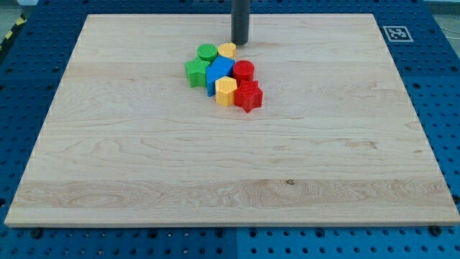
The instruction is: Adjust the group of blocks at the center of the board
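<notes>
- Landmark: blue block point(218, 73), centre of the cluster on the wooden board point(144, 158).
- Toward the view's top: green cylinder point(207, 52), yellow block point(227, 50).
- View's left: green star point(195, 72).
- View's right: red cylinder point(244, 70).
- Below: yellow hexagon point(226, 91), red star point(249, 96).
- My tip point(239, 42): just above the yellow block; contact cannot be determined. No pincer fitted.

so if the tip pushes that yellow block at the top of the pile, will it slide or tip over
The yellow block looks low and flat, so it would probably slide. It touches its neighbours, so they would likely move too. My tip is just above it, to the view's right.
</notes>
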